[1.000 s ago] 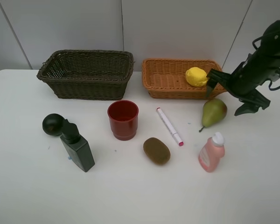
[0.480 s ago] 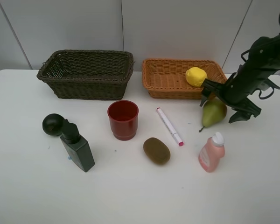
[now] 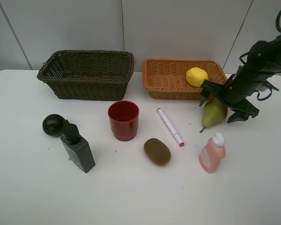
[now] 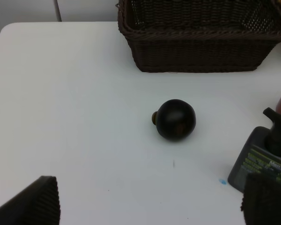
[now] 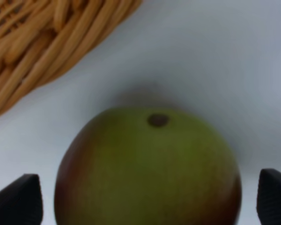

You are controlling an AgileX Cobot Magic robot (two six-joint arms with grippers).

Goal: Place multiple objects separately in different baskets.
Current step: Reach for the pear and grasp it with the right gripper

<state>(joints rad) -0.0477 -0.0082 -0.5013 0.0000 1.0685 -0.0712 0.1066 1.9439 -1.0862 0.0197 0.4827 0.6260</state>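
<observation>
Two right fingers (image 5: 16, 199) stand wide apart, empty, flanking the green-red pear (image 3: 214, 112) on the surface (image 3: 253, 183). The orange-tan basket (image 3: 168, 89) sits just beside the pear, the small pink bottle (image 3: 212, 154) near it. The left fingers (image 4: 33, 201) are wide apart and empty.

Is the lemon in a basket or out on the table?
In. The yellow lemon sits inside the orange-tan basket, near its right end.

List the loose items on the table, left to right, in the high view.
dark fruit → green bottle → cup → kiwi → marker. The pear and pink bottle both sit further right, one behind the other, so their order is unclear.
</observation>
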